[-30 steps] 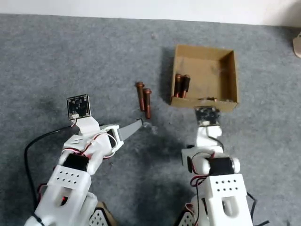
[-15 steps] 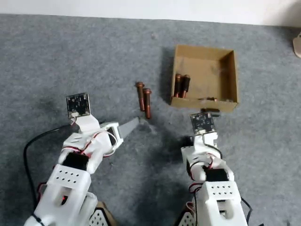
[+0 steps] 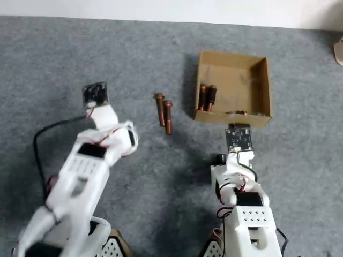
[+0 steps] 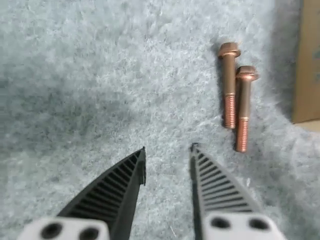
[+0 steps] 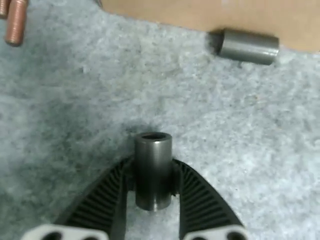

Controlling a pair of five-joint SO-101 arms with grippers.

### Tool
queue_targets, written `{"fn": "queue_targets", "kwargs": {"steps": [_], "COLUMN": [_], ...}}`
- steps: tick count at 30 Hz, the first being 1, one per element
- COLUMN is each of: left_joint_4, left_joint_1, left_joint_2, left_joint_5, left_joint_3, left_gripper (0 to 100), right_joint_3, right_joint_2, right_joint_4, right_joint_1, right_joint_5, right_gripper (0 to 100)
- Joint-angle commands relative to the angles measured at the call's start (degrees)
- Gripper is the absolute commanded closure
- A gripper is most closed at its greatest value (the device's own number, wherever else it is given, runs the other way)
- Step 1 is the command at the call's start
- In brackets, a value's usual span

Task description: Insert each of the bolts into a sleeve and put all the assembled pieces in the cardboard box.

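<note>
Right wrist view: the right gripper is seen clamped on a sleeve above the carpet. A second sleeve is found lying just beside the outer wall of the box. The left gripper is held with its fingers apart, near two bolts laid side by side on the carpet. Two sleeved bolts are noted inside the box.
</note>
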Motion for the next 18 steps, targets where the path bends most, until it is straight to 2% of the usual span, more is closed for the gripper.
{"fn": "queue_targets", "kwargs": {"steps": [1,9,18], "left_joint_4": [3.3,6.2,7.4], "left_joint_1": [-0.1,1.5,6.5], "left_joint_2": [9.8,25.5,40.7], "left_joint_5": [-0.3,-0.2,0.0], "left_joint_3": [-12.2,-30.4,-43.2], "left_gripper": [82,82,82], "right_joint_3": [-0.1,-0.1,-0.1], "right_joint_2": [-0.6,-0.6,-0.6], "right_joint_4": [-2.2,-4.2,-4.3], "right_joint_1": [0.7,0.7,0.6], "right_joint_5": [-0.6,0.5,2.2], "right_gripper": [99.4,99.4,99.4]}}
